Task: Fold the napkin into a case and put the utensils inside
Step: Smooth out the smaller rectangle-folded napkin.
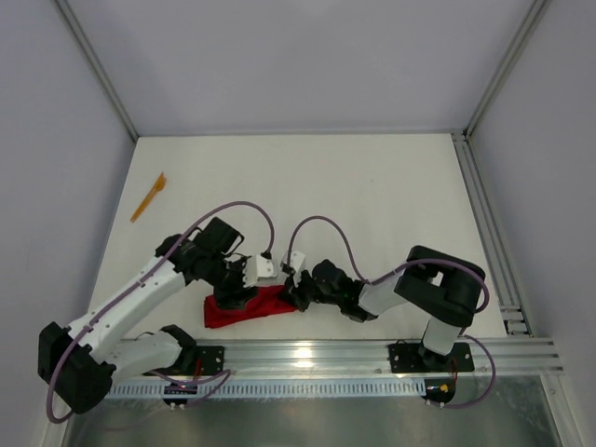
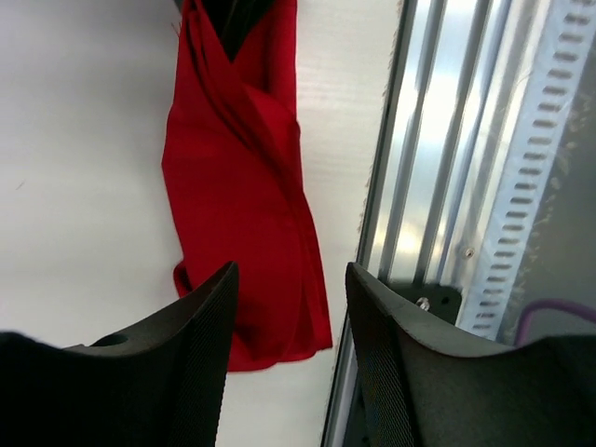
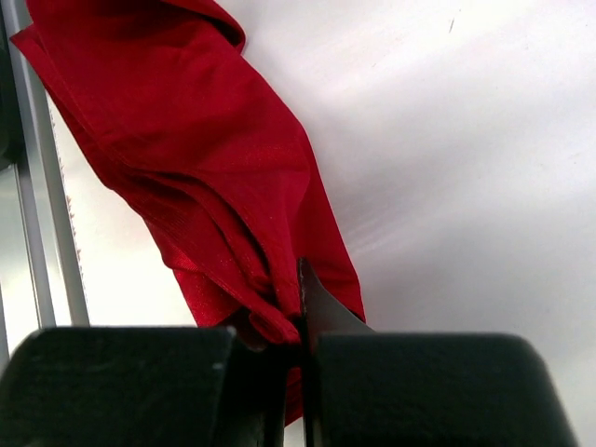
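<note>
While the right pincer [image 3: 300, 326] pinches one end of the napkin [image 1: 250, 307] at the near edge of the tabletop [image 1: 372, 205] and the left pincer [image 2: 291, 279] stands half open and empty above it, a pull may bunch it.

Left tool [image 2: 291, 275] parted, right tool [image 3: 300, 317] clamped.

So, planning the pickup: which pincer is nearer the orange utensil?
Left. Left pincer over the napkin's left end; right pincer, clamping its right end, farther from the utensil.

Scanned all three views: no lettering, label, brand, number or sign I can read. Napkin [image 2: 242, 186] plain red; bench [image 1: 372, 205] unmarked.
</note>
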Robot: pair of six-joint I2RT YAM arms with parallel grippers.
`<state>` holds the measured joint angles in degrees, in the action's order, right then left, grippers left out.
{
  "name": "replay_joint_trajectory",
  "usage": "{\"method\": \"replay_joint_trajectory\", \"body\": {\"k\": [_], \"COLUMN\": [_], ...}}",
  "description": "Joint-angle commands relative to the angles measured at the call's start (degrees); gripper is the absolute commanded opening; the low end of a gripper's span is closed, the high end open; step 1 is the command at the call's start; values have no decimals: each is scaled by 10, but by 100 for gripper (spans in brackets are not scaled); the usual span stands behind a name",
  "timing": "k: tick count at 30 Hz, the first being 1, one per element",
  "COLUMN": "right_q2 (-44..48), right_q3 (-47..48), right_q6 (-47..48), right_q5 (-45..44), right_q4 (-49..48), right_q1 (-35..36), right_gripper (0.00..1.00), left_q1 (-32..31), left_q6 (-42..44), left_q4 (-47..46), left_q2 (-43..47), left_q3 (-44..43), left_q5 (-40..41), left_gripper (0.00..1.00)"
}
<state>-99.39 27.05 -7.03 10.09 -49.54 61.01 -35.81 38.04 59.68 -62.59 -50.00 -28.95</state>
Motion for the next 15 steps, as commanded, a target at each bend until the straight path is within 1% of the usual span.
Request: {"method": "replay_joint_trajectory", "body": {"k": [1,2,3,4,6,7,9,11,12,13,15], "right_q2": [-17,-21,-23,-23,-20,-19,-15,-12,-12,-9,-5], "right_q3": [40,44,45,45,44,44,49,52,53,51,46], "right_q6": [-31,-34,-35,-35,-40,-43,-53,-62,-62,-70,-77], "right_q5": [-3,-2,-3,-2,3,6,12,16,15,13,15], "right_q4": [25,26,26,24,23,25,34,37,37,32,17], "right_q1": [2,2,2,2,2,2,2,2,2,2,2], "right_gripper": [3,3,3,3,3,3,3,3,3,3,3], "left_q1": [8,8,9,8,7,7,4,-7,-12,-28,-51], "left_q6": [41,51,59,82,106,115,125,125,115,107,96], "left_q4": [97,101,101,103,119,126,127,108,90,43,-12], "left_q2": [56,100,122,143,205,219,234,225,219,210,206], "left_q3": [-20,-14,-5,11,21,18,17,27,38,61,90], "left_q5": [92,117,153,159,156,131,107,97,100,112,127], "left_gripper": [53,53,56,63,73,83,88,89,90,99,99]}}
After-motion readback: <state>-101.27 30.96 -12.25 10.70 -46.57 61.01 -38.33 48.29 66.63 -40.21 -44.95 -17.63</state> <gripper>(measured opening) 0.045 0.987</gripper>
